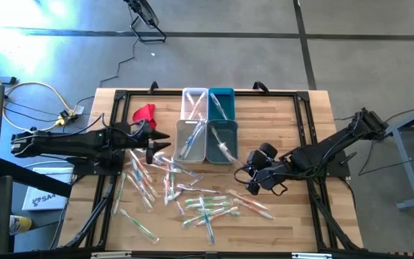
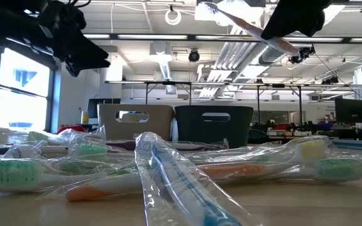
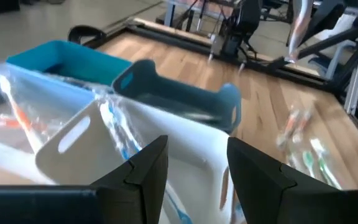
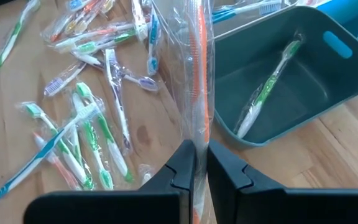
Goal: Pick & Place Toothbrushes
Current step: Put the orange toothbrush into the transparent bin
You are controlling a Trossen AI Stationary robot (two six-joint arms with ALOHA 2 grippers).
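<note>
Many wrapped toothbrushes (image 1: 192, 196) lie loose on the wooden table near its front; they also fill the low view's foreground (image 2: 168, 169). Behind them stand a clear bin (image 1: 195, 103), a teal bin (image 1: 221, 101), a white bin (image 1: 191, 140) and a dark teal bin (image 1: 222, 139), some holding toothbrushes. My right gripper (image 4: 201, 155) is above the table right of the dark teal bin, shut on an orange toothbrush (image 4: 199, 62) in its clear wrapper. My left gripper (image 3: 197, 174) stands open just left of the white bin (image 3: 104, 143), with nothing between its fingers. My right gripper pinches the orange toothbrush's wrapped handle (image 4: 197, 134) between its two fingers. The fingers slant down from the table's right side, and the brush runs on ahead of them rather than across. It is lifted clear of the table and slants in the air (image 2: 250, 26).
A red cloth (image 1: 144, 112) lies at the far left of the table. A green toothbrush (image 4: 269, 87) lies in the dark teal bin (image 4: 303, 81). A black frame (image 1: 279, 92) runs round the tabletop. Bare wood (image 1: 293, 129) shows right of the bins.
</note>
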